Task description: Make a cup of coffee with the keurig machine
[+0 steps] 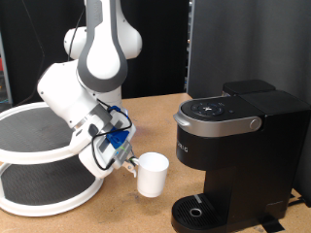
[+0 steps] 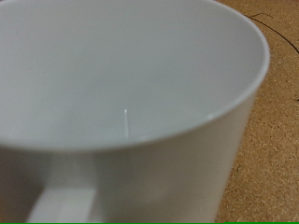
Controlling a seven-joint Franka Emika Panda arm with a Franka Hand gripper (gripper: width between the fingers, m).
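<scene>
The white cup stands upright on the cork table, just to the exterior view's left of the keurig machine. The machine's lid is down and its drip tray holds nothing. My gripper is at the cup's left side, by the handle. I cannot see its fingers clearly there. In the wrist view the cup fills the frame, seen from close above its rim. It has nothing in it, and its handle shows. No fingers show in that view.
A white two-tier round shelf stands at the exterior view's left, close behind the arm. The table is brown cork board. A black panel stands behind the machine.
</scene>
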